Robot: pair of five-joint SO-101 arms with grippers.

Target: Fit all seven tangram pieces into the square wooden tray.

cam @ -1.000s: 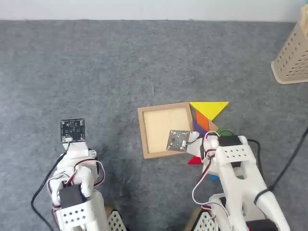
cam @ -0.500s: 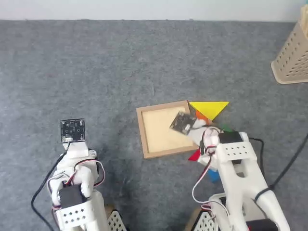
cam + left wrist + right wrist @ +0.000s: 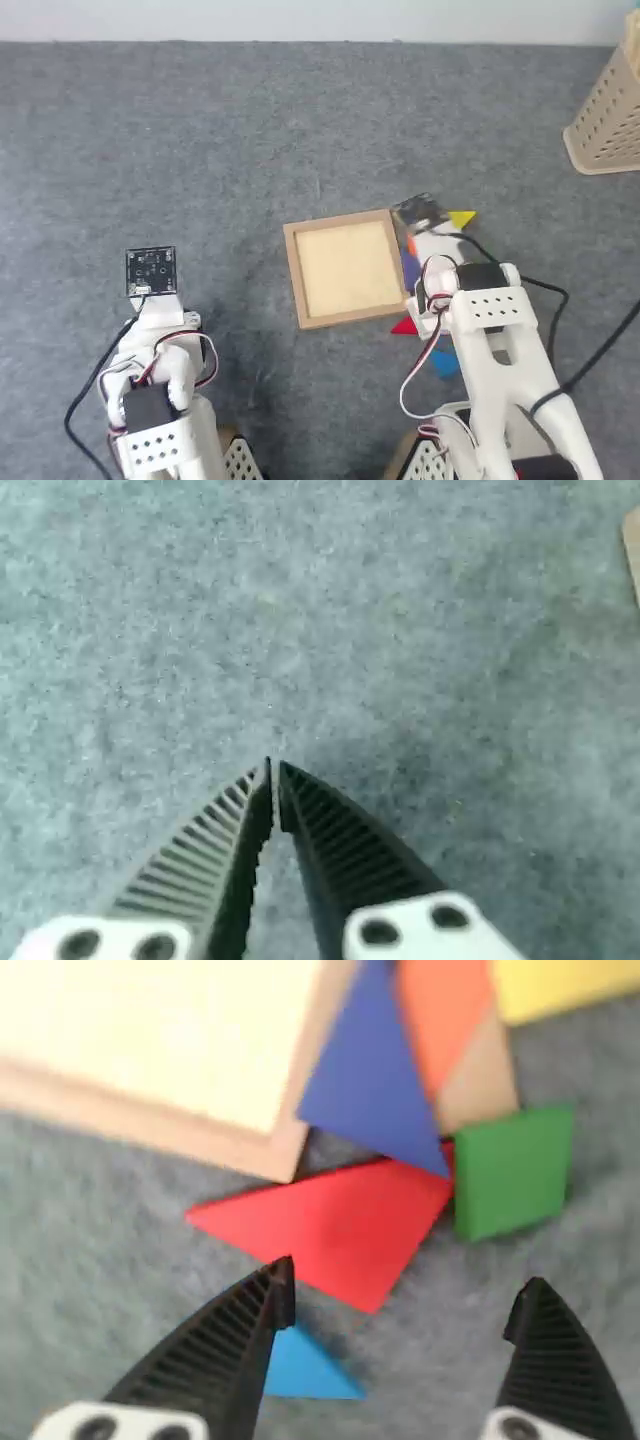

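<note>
Where the grey table reaches its far right corner, a perforated beige basket stands well apart. The right arm overhangs the pieces. The wooden tray, pale and bare, lies near the middle. Beside its right edge cluster yellow, dark blue and red triangles, an orange piece, a green square and a small light blue triangle. The right gripper gapes wide and empty above the red one; a second ago it hung over the tray's near right corner. The left gripper, pinched closed on nothing, has not moved.
</note>
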